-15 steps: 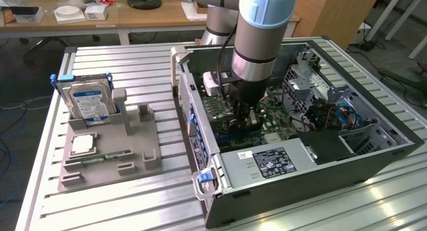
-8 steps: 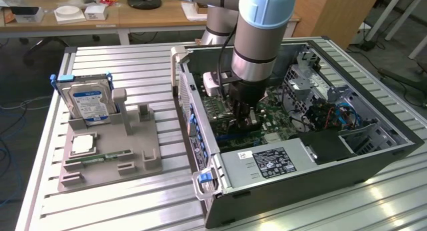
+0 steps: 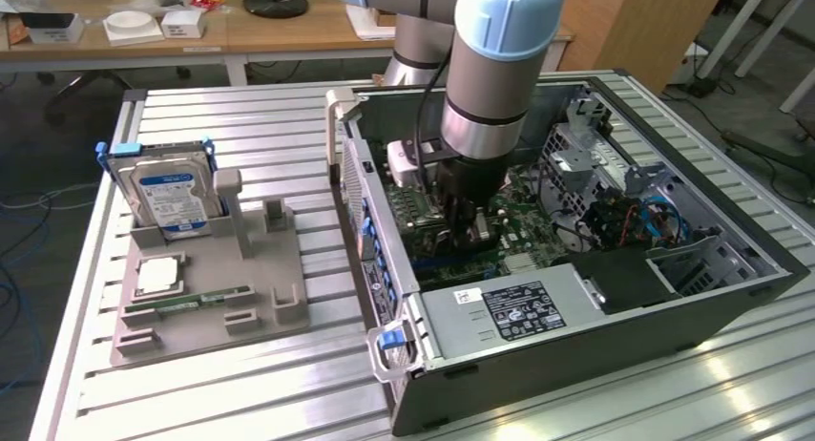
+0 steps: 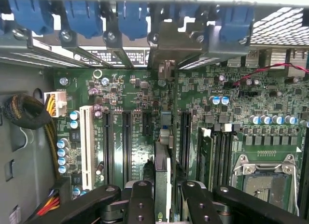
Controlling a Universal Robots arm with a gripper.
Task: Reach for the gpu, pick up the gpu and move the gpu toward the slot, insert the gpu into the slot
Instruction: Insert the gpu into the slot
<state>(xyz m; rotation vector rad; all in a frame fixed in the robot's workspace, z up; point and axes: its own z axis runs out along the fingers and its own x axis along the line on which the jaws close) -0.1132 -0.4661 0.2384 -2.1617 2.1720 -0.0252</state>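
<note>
My gripper (image 3: 467, 233) reaches down into the open computer case (image 3: 713, 298), over the green motherboard (image 4: 130, 96). In the wrist view its two black fingers (image 4: 140, 202) close from both sides on the gpu (image 4: 162, 173). The card shows edge-on, as a thin upright green and dark board running toward the case's rear brackets. A short blue piece of the slot (image 4: 166, 119) shows in line with the card's far end. The card covers the rest of the slot. I cannot tell whether the card's edge is seated in it or just above it.
A white slot (image 4: 88, 142) and black slots (image 4: 107, 147) run parallel beside the card, with the silver processor socket (image 4: 265, 178) on the other side. Outside the case, a grey holder (image 3: 242, 269) carries the blue-labelled hard drive (image 3: 172, 193) and a memory stick (image 3: 191, 300). A power supply (image 3: 510, 312) fills the case's near end.
</note>
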